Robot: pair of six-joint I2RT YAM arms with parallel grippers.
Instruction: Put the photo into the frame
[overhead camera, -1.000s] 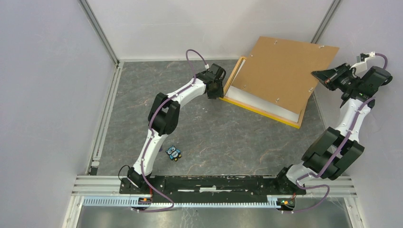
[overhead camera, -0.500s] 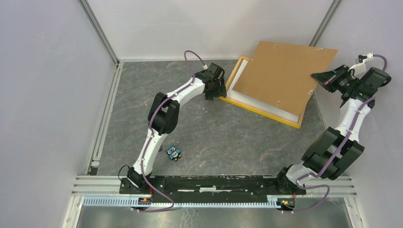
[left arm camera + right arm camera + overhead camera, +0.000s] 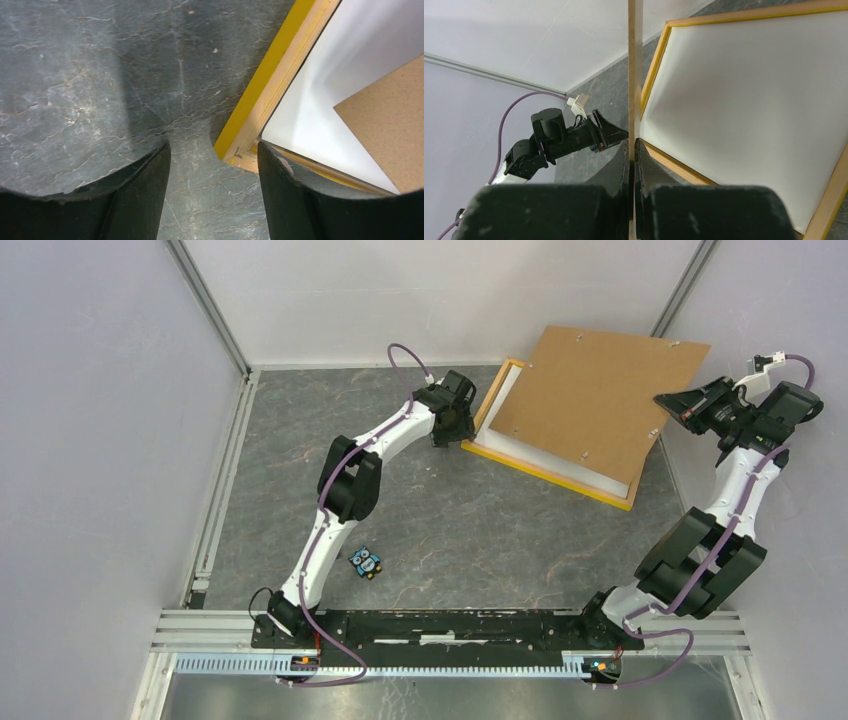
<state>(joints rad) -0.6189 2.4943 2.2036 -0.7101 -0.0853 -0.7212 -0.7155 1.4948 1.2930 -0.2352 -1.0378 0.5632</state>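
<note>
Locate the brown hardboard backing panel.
Top view, far right: the brown hardboard backing panel slants over the yellow wooden frame, its right edge pinched in the right hand.

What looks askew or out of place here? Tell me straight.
The brown backing panel sits crooked: rotated against the frame, overhanging its far and right sides, its right edge pinched in the shut right pincer and apparently lifted. A small owl figure also lies stray on the table near the left arm.

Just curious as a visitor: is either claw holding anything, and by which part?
The right gripper pinches the brown backing panel by its right edge. The left gripper is open beside the frame's corner, holding nothing.
</note>
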